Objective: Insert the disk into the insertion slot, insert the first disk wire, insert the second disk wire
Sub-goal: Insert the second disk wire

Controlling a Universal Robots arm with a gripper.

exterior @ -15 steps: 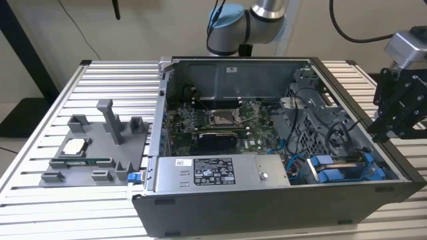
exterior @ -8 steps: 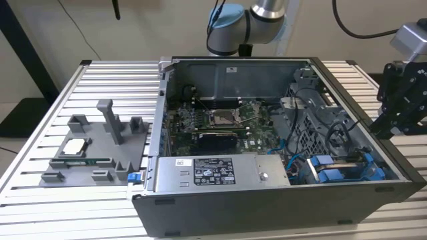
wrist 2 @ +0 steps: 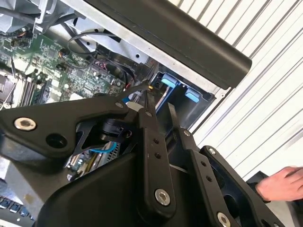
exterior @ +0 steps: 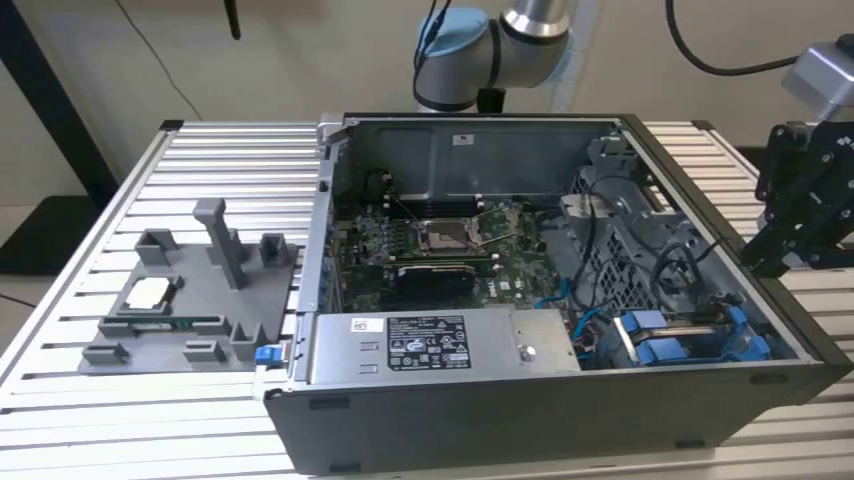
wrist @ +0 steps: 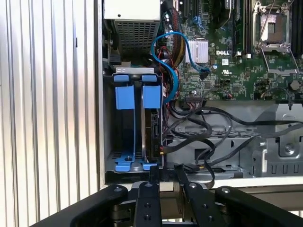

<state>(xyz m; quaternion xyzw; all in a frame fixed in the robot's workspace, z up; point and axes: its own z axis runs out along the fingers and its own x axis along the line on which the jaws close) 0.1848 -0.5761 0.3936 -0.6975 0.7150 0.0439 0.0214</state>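
The computer case (exterior: 534, 420) is laid open on the slatted table (exterior: 227, 145). The gripper (exterior: 781, 255) is positioned outside the case, above its wall at the exterior view's right, level with the drive end. In both wire-side camera views no contact with any part is seen. In the first wrist view the gripper (wrist: 166, 172) is held over the case edge, a little to the right of the insertion slot's line. The fingers (wrist: 154, 173) are parted by a narrow gap, and nothing is pinched between them. The same narrow gap is seen in the second wrist view (wrist 2: 161, 106).

The disk (wrist: 152, 132) is seen edge-on as a dark slab standing inside the insertion slot, in the compartment nearer the motherboard (wrist: 222, 47). It is bracketed at both ends by blue plastic clips (wrist: 151, 97). The label face is hidden. In the exterior view the slot (exterior: 674, 345) is located in the case corner just beside the power-supply box (exterior: 427, 345).

Black cables (wrist: 203, 127) are routed across the metal cage next to the disk, and a blue cable (wrist: 165, 52) is looped above the slot. Whether any wire is seated in the disk cannot be told.

A grey fixture tray (exterior: 187, 300) is placed on the table at the exterior view's left, well apart from the gripper. A person's hand (wrist 2: 279, 182) is seen outside the case.
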